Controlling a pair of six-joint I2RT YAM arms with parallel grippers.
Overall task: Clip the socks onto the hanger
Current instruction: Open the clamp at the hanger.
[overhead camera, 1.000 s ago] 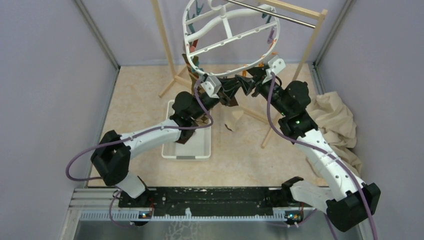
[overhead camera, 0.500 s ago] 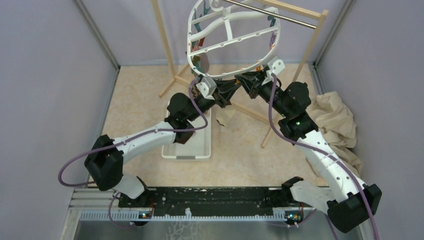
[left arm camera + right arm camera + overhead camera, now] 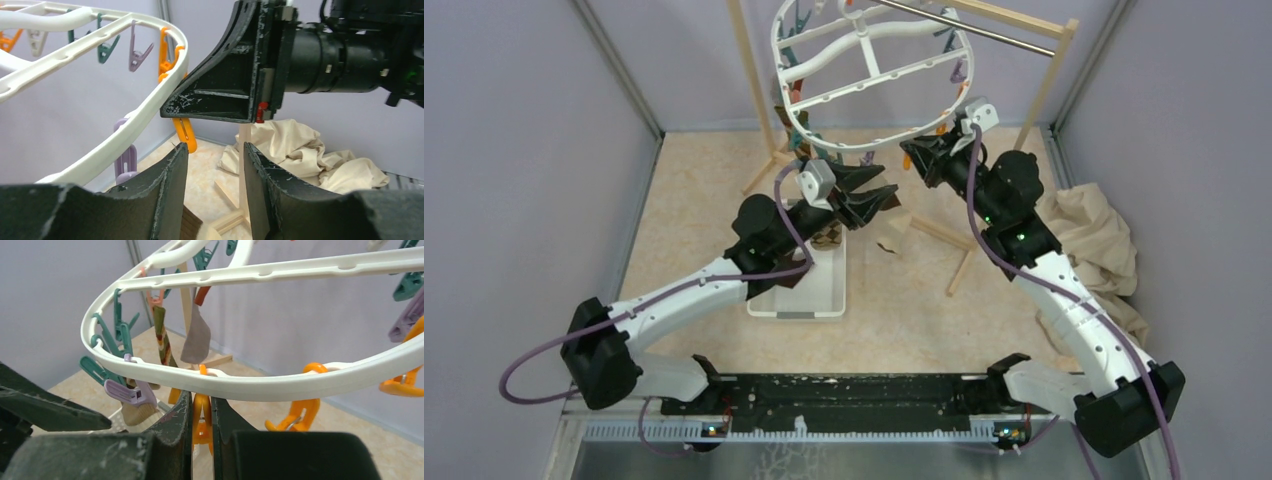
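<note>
We see the right pincer [image 3: 201, 399] closed on an orange plastic peg [image 3: 202, 422]. The peg hangs from the near rim of the large white plastic oval hanger [image 3: 280, 382], with its long axis running from 12 to 6 o'clock between the pads. The left pincer [image 3: 215, 150] stands open and empty. Through its gap we see a wooden rack post [image 3: 243, 134], the crumpled beige cloth [image 3: 305, 155], the beige counter, part of a brown sock and the tip of an orange peg.

From above, the left pincer sits at about 8 o'clock from the right one, near it but apart, and both are at the hanger's 6 o'clock edge. Two socks already hang clipped at the far rim: a green-and-orange striped fabric sock [image 3: 161, 337] and a plain brown one [image 3: 196, 337].

A small brown-and-cream sock [image 3: 890, 243] hangs clipped from the hanger's near rim by a purple peg. It is at about 5 o'clock from the left pincer and 7 o'clock from the right, with its long axis running roughly 1 to 7 o'clock. More dark socks sit at the far end of the white plastic tub [image 3: 809, 300], at 7 o'clock from the left pincer. We judge the left arm, free and nearer, is the one to fetch a sock and carry it up to the peg at its 2 o'clock.

We can read no brand, label or writing anywhere.
</note>
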